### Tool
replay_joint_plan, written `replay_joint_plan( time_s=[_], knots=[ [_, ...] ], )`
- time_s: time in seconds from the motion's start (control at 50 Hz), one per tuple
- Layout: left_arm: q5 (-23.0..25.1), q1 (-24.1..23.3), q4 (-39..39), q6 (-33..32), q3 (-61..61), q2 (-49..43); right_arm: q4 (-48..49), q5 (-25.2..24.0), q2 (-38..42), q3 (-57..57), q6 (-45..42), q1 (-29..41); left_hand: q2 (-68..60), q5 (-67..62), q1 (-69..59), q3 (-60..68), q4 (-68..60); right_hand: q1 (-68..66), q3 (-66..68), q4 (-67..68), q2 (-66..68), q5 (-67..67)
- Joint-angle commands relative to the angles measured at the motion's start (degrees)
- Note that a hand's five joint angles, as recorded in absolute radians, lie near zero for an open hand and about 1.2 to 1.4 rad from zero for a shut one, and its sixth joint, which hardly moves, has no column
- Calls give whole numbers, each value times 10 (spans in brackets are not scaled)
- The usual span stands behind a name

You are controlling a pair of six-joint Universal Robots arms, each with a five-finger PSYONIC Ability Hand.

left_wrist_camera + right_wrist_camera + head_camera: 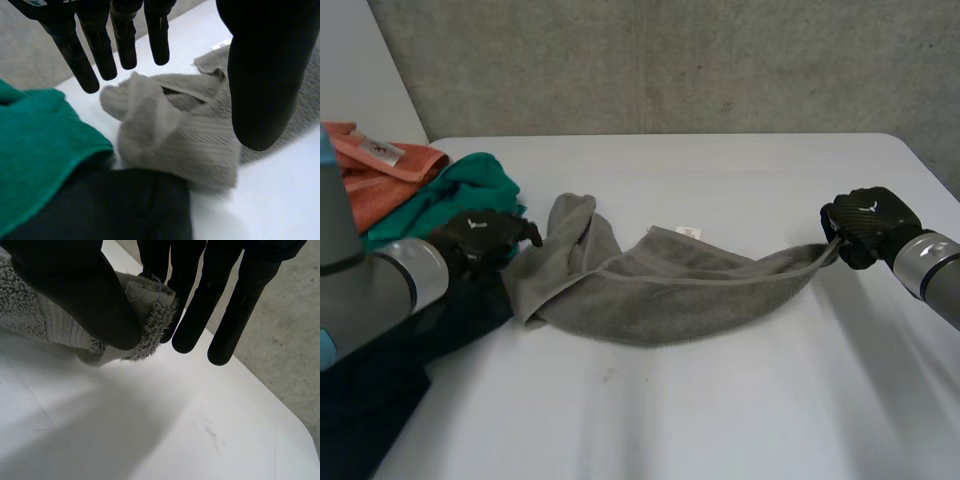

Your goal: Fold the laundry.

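A grey towel [660, 290] lies bunched and stretched across the middle of the white table [740, 420], with a small white tag [687, 232] on its far edge. My left hand [480, 238] hovers at the towel's left end. In the left wrist view its fingers [100, 50] are straight and the thumb stands apart, with the crumpled towel end [180, 135] lying loose below them. My right hand [868, 222] holds the towel's right end, pulled into a thin strip. In the right wrist view the thumb [75, 285] pinches the towel corner [150, 325] against the fingers.
A green cloth [460, 195] and an orange cloth [380, 170] are piled at the table's left edge. A dark cloth [380, 380] lies under my left arm, touching the towel's left end [115, 210]. A grey wall rises behind the table.
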State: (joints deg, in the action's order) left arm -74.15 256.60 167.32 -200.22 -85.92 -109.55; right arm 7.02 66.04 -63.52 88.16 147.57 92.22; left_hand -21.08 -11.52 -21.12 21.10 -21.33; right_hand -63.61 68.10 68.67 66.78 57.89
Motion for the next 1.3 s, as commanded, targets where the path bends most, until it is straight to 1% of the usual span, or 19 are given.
replay_joint_plan(
  time_s=[0.02,0.16,0.28,0.3,0.32,0.38,0.46,0.52,0.62,0.68,0.8,0.9,1.04,1.12,1.14,1.2,1.22,1.28,1.3],
  knots=[
    [-39,-34,99,38,-61,-4,-1,1,-1,5,2,2,-34,-30,-34,34,-32,-164,119,113,132,121],
    [-92,-56,175,53,-58,-50,-9,-2,-6,15,10,10,-33,-28,-32,32,-30,-164,119,113,132,121],
    [-105,-67,163,48,-23,-109,-6,-3,-19,23,11,10,-74,-70,-74,74,-72,-164,119,113,132,121],
    [-108,-67,158,48,-18,-117,-6,-3,-20,23,11,10,-111,-107,-111,111,-109,-164,119,113,132,121],
    [-113,-66,146,49,-10,-127,-9,-2,-21,21,8,9,-262,-257,-261,261,-259,-164,119,113,132,121],
    [-121,-63,137,52,-2,-124,-11,2,-25,17,6,7,-588,-584,-588,588,-586,-164,119,113,132,121],
    [-126,-62,127,63,2,-75,-49,17,-48,-4,-10,-3,-589,-585,-589,589,-587,-164,119,113,132,121],
    [-120,-70,99,76,3,-1,-108,44,-92,-38,-42,-23,-589,-585,-589,589,-587,-164,119,113,132,121],
    [-101,-77,7,82,57,164,-221,51,-198,-128,-96,-67,-589,-585,-589,589,-587,-164,119,113,132,121],
    [-103,-76,-55,75,115,201,-258,43,-241,-173,-104,-85,-589,-585,-589,589,-587,-164,119,113,132,121],
    [-108,-69,-153,62,216,194,-286,16,-274,-218,-96,-100,-589,-585,-589,589,-587,-164,119,113,132,121],
    [-106,-70,-192,45,251,128,-289,1,-246,-216,-90,-82,-589,-585,-589,589,-587,-164,119,113,132,121],
    [-108,-76,-146,6,256,6,-278,34,-141,-217,-88,-35,-589,-585,-589,589,-587,-164,119,113,132,121],
    [-110,-87,-75,-22,277,-79,-236,65,-58,-230,-84,-15,-589,-585,-589,589,-587,-164,119,113,132,121],
    [-108,-91,-42,-33,292,-107,-205,81,-27,-243,-80,-6,-589,-585,-589,589,-587,-164,119,113,132,121],
    [-110,-94,13,-48,326,-144,-146,108,7,-269,-62,8,-589,-585,-589,589,-587,-164,119,113,132,121],
    [-115,-94,56,-54,353,-159,-100,123,20,-288,-45,12,-589,-585,-589,589,-587,-164,119,113,132,121],
    [-124,-92,120,-47,387,-160,-19,132,24,-310,-9,13,-589,-585,-589,589,-587,-164,119,113,132,121],
    [-129,-91,164,-38,404,-153,43,132,19,-320,16,12,-589,-585,-589,589,-587,-164,119,113,132,121]
  ],
)
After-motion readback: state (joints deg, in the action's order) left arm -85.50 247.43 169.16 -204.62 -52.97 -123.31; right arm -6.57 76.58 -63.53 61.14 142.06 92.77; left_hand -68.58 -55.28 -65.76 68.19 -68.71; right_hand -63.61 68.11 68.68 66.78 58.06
